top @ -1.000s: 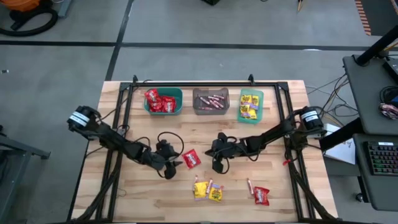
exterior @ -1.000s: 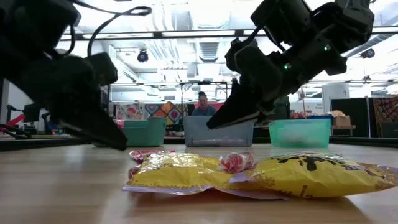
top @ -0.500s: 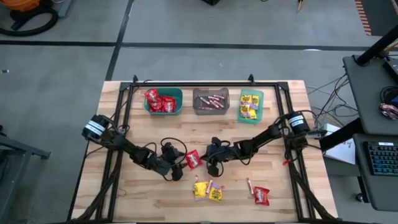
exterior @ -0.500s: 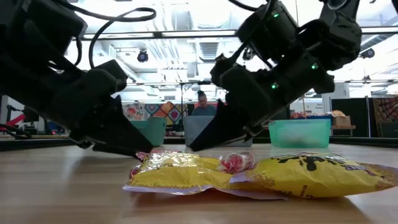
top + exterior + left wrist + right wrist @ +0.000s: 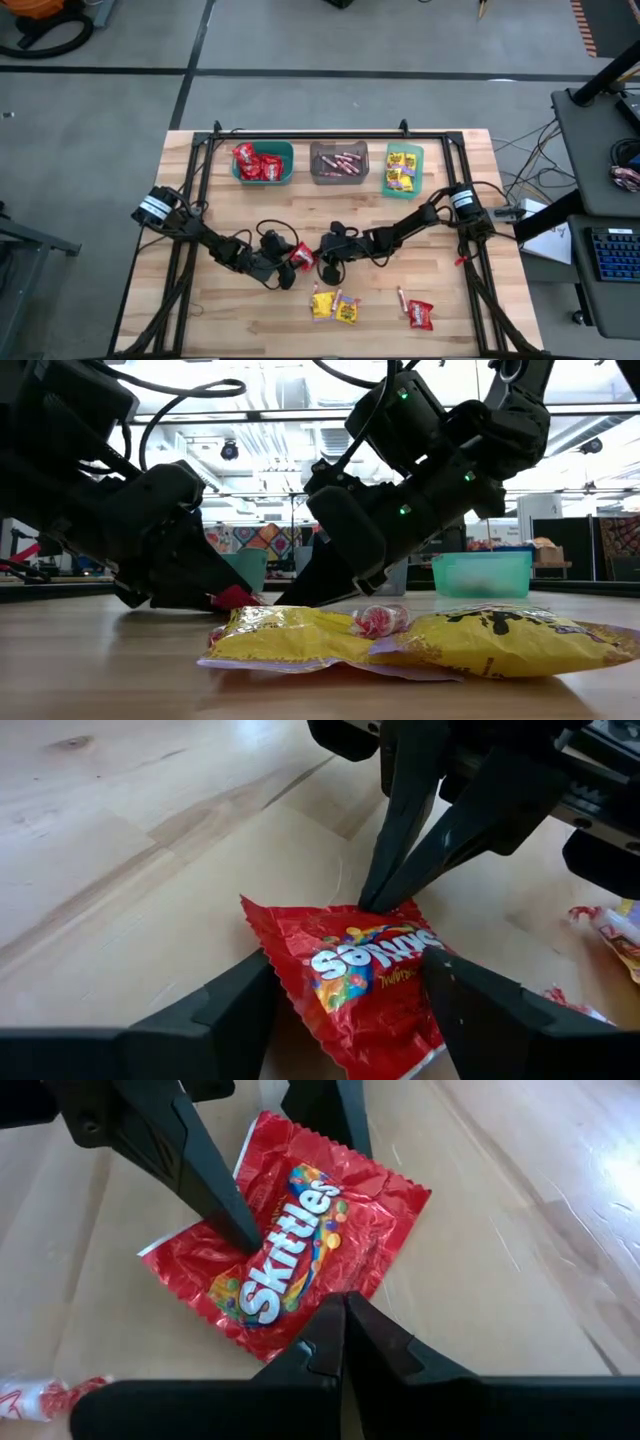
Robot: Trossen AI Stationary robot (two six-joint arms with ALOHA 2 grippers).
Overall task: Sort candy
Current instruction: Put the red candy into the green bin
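Observation:
A red Skittles packet (image 5: 302, 257) lies flat on the wooden table's middle, printed face up. My left gripper (image 5: 345, 975) comes at it from the table's left and stands open, one finger on each side of the packet (image 5: 370, 985). My right gripper (image 5: 343, 1305) comes from the right, shut, with its tips at the packet's opposite edge. More candy lies nearer the front edge: two yellow packets (image 5: 333, 307), pinkish sticks (image 5: 402, 298) and another red packet (image 5: 420, 314). My left gripper's one fingertip (image 5: 250, 1240) rests on the packet's printed face near a side edge, slanting down from the table's left. Whether the other finger (image 5: 335, 1120) touches the packet's opposite edge I cannot tell. My right gripper's shut fingertips (image 5: 375, 900) meet the packet's right-hand edge (image 5: 300, 1342), slanting down from the table's right; the packet lies on the table.
Three bins stand along the far edge: a teal one (image 5: 264, 162) with red packets, a grey one (image 5: 338, 162) with pinkish sticks, a green one (image 5: 403, 170) with yellow packets. A black frame (image 5: 200, 200) runs round the table. Bare wood lies at front left.
My right gripper has come down and toward the table's left, up to the red packet's edge, staying shut. My left gripper sank toward the packet early on and then kept still. The packet has slid a little to the left, in between the left fingers.

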